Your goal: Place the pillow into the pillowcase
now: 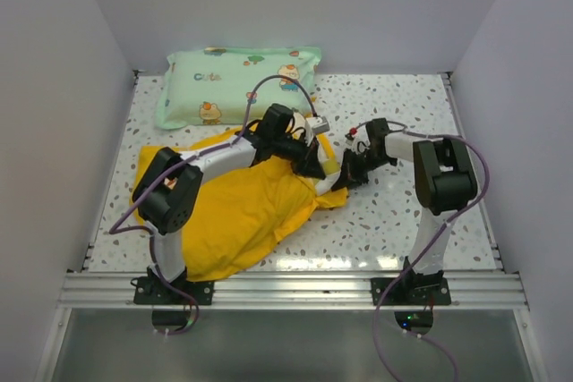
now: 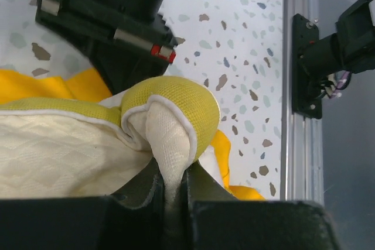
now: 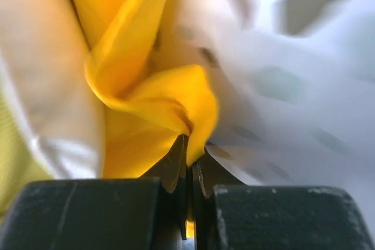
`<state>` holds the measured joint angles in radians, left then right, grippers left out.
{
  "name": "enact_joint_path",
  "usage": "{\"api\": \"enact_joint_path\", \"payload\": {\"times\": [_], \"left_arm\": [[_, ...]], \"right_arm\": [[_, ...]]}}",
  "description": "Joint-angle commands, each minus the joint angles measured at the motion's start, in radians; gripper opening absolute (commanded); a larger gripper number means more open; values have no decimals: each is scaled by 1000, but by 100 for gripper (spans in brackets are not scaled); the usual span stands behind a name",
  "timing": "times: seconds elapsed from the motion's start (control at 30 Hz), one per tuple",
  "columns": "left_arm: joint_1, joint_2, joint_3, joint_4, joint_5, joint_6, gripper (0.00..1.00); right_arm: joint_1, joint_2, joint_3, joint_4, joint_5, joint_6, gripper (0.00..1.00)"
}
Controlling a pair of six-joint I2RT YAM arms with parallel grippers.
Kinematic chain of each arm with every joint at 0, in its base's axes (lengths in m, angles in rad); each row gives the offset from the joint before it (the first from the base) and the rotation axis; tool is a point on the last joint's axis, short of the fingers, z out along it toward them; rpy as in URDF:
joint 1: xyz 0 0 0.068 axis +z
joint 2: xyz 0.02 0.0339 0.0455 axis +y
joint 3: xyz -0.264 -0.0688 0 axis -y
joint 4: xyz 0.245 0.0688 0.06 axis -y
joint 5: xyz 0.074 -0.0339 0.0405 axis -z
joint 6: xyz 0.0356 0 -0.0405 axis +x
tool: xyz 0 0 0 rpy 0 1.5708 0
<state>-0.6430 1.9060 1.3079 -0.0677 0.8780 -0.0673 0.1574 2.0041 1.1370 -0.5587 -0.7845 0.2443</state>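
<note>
While the pillowcase [image 1: 242,212] lies on the worktop [image 1: 403,221], its edge seems pinched by the right fingers [image 3: 170,171], and the pillow [image 2: 170,121] corner beside it by the left fingers [image 2: 140,194].

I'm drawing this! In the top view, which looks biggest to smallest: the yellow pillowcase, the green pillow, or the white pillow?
1. yellow pillowcase
2. green pillow
3. white pillow, only its corner shows

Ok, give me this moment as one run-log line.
left gripper: shut on pillow corner | right gripper: shut on pillowcase edge | stage: insertion unfinished, pillow end exposed | mint-green pillow: far side, not held
</note>
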Motion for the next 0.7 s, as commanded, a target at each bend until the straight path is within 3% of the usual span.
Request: {"api": "enact_joint_path", "payload": {"times": [0.0,0.03,0.13,0.3,0.47,0.6,0.67], "left_arm": [[-7,-64,47,-167,-74,165,0],[-14,-64,54,-287,-158,219,0],[-78,-77,31,-438,-406,417,0],[-165,-114,-107,-553,-695,584,0],[-173,-143,-220,-567,-725,656,4],[-207,-168,-245,-607,-677,741,28],[-205,-156,-202,-633,-672,751,34]], "right_arm": [[-19,-164,-20,95,362,-57,0],[-24,-195,-22,86,402,-92,0],[-45,-284,-10,57,514,-138,0],[-127,-369,32,31,599,-200,0],[-154,-442,-5,-35,502,-235,0],[-153,-539,-88,-154,326,-322,0],[-151,-570,-98,-214,188,-381,0]]}}
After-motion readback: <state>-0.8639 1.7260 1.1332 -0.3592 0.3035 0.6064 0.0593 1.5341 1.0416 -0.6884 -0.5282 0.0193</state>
